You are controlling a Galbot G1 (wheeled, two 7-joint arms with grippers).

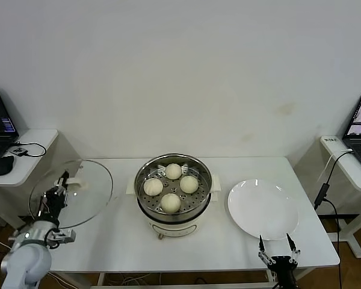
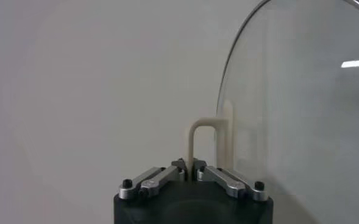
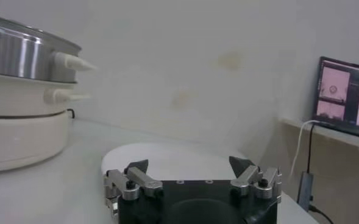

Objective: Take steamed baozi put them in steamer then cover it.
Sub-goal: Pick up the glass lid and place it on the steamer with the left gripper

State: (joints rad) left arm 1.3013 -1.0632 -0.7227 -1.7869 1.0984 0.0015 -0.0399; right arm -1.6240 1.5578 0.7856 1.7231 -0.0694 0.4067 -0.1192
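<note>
A long white rectangular table (image 1: 120,241) carries everything. At its middle stands the round shiny stainless-steel steamer (image 1: 174,195) on a white base, uncovered, with four smooth cream-white steamed baozi (image 1: 171,202) resting on its perforated tray. At the table's left end the round clear glass lid (image 1: 78,192) with a cream handle appears lifted and tilted, though whether its lower rim touches the table is hard to tell. To the steamer's right lies a flat white round plate (image 1: 263,209). The left gripper (image 2: 189,172) is clamped on the lid's handle. The right gripper (image 1: 278,249) waits at the near table edge by the plate, fingers spread apart.
</note>
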